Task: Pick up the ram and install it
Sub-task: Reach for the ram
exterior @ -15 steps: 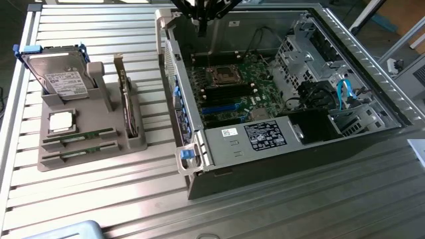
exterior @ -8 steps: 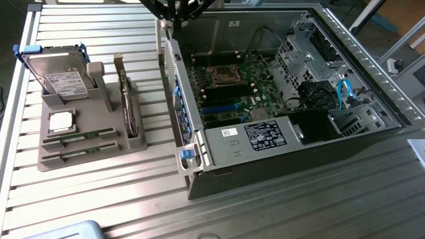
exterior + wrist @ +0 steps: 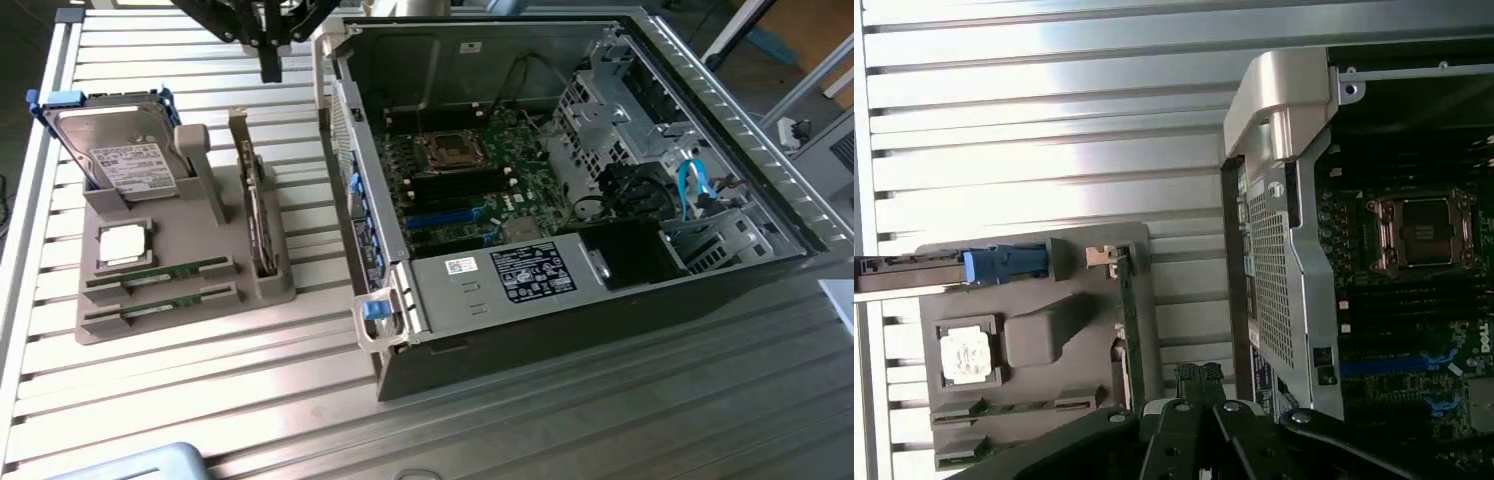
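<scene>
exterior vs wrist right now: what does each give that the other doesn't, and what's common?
Exterior view: power supply, blue cables, the hard drive label side up.
Wrist view: the outer face of the case's perforated rear panel.
Both: the gripper, shut and empty, over the table near the grey holder; the ram sitting in that holder; processor chip; expansion card; CPU socket.

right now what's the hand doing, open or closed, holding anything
Hand: closed, nothing in it, hovering beside the open computer case.
</scene>
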### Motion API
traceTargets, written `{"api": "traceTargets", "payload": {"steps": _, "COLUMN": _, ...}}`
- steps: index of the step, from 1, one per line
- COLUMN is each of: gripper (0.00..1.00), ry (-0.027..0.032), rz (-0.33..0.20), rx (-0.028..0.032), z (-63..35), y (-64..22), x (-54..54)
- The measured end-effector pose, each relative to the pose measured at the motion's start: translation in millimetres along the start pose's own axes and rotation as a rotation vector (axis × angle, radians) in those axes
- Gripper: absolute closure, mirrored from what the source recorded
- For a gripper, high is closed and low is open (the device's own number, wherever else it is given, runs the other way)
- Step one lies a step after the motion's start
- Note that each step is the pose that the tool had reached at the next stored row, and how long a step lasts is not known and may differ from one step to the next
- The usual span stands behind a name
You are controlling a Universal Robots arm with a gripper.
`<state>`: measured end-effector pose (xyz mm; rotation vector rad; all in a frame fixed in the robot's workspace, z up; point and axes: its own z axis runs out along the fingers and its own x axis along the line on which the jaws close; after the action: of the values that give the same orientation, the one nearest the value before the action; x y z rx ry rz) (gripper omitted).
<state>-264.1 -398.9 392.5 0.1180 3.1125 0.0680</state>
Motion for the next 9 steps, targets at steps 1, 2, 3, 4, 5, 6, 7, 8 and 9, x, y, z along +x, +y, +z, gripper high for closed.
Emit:
{"api": "traceTargets", "payload": {"steps": 1, "gripper": 0.89, "ry": -0.0001, "rz": 0.000, "rx": -0.0001, "z": -0.1, "y": -0.6, "x": 7.8}}
{"api": "traceTargets", "payload": {"steps": 2, "gripper": 0.89, "ry": -0.0001, "rz": 0.000, "rx": 0.0000, "z": -0.3, "y": -1.0, "x": 13.6}}
{"api": "traceTargets", "payload": {"steps": 3, "gripper": 0.89, "ry": 0.0000, "rz": 0.000, "rx": 0.0000, "z": -0.4, "y": -1.3, "x": 17.0}}
{"api": "traceTargets", "payload": {"steps": 4, "gripper": 0.89, "ry": 0.0000, "rz": 0.000, "rx": 0.0000, "z": -0.5, "y": -1.7, "x": 21.9}}
{"api": "traceTargets", "payload": {"steps": 5, "gripper": 0.89, "ry": 0.0000, "rz": 0.000, "rx": 0.0000, "z": -0.6, "y": -2.0, "x": 26.1}}
{"api": "traceTargets", "payload": {"steps": 6, "gripper": 0.89, "ry": -0.0001, "rz": 0.000, "rx": -0.0001, "z": -0.7, "y": -2.6, "x": 34.9}}
{"api": "traceTargets", "payload": {"steps": 7, "gripper": 0.89, "ry": 0.0000, "rz": 0.000, "rx": 0.0000, "z": -1.0, "y": -3.5, "x": 45.6}}
{"api": "traceTargets", "payload": {"steps": 8, "gripper": 0.89, "ry": 0.0000, "rz": 0.000, "rx": 0.0000, "z": -1.1, "y": -3.8, "x": 49.6}}
{"api": "traceTargets", "payload": {"steps": 9, "gripper": 0.89, "ry": 0.0000, "rz": 0.000, "rx": 0.0000, "z": -1.2, "y": -4.2, "x": 55.7}}
